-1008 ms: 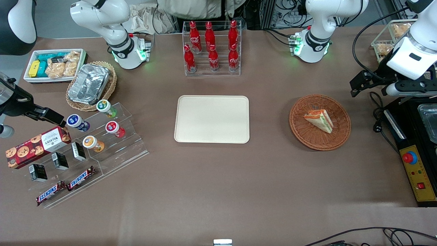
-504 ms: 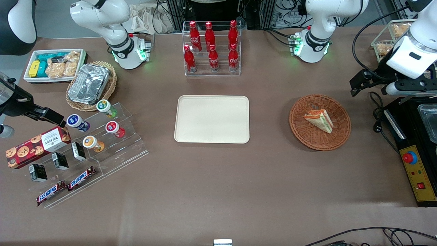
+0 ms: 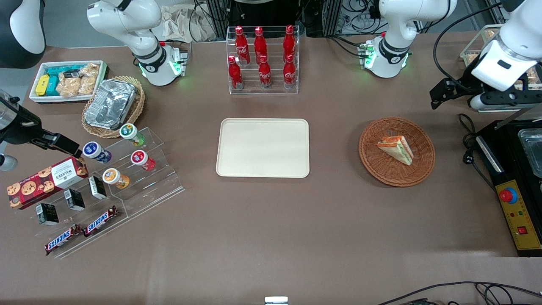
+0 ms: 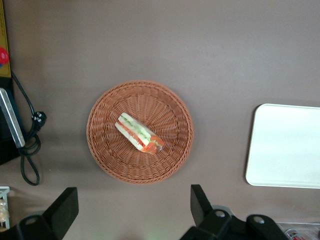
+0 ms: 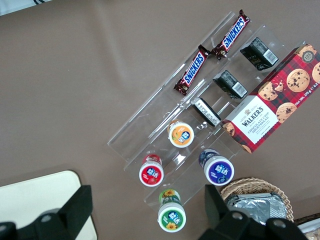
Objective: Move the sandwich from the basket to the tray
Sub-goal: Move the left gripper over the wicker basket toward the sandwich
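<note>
While the sandwich [image 3: 396, 148] [image 4: 140, 133] lay in the middle of the reddish-brown wicker basket [image 3: 396, 151] [image 4: 140, 132], the left gripper [image 4: 134, 210] [image 3: 438, 93] hung high above the table toward the working arm's end, farther from the front camera than the basket, its fingers [image 4: 64, 210] spread wide and holding nothing. The wedge rested on its side with the orange-red and green filling showing, apart from the woven rim all round. Bare brown tabletop [image 3: 271, 228] surrounded the basket. Toward the parked arm's end, well apart from the basket, sat the cream tray [image 3: 263, 147] [image 4: 285, 146], flat and unloaded, with open table between the two. A black cable and plug [image 4: 30, 145] [image 3: 467, 146] lay near the basket toward the working arm's end, just beside a black control box [image 3: 514, 186] with a red button [image 3: 508, 195].
</note>
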### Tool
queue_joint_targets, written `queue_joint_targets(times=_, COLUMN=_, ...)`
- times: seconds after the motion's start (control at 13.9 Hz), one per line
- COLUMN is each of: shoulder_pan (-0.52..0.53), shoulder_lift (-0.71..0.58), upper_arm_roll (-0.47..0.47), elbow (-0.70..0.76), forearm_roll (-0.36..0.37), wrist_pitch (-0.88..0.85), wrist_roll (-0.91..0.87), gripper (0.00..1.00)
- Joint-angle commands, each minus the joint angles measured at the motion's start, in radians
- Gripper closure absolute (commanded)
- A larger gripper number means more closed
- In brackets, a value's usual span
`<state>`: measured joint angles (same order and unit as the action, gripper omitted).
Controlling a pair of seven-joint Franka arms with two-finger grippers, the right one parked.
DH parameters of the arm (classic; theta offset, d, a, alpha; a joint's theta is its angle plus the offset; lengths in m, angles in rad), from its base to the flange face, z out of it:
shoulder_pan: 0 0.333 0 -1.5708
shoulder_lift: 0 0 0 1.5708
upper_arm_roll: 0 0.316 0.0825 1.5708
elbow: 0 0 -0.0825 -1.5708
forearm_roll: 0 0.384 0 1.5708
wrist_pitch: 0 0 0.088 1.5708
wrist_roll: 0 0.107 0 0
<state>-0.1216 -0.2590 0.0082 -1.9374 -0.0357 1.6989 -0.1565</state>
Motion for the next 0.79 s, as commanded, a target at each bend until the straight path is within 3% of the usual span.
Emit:
queue_joint_targets(times=0.0, shoulder_pan=0.010, shoulder_lift=-0.141, upper_arm_roll=0.003, elbow=-0.260, forearm_roll=-0.003, wrist_pitch=0.172, wrist_roll=-0.027, gripper=0.01)
queue_joint_targets(times=0.72, shoulder_pan=0.011, shoulder_lift=-0.099, upper_arm_roll=0.007, elbow=-0.561, forearm_roll=0.007, wrist_pitch=0.456, wrist_roll=-0.447, gripper=0.04)
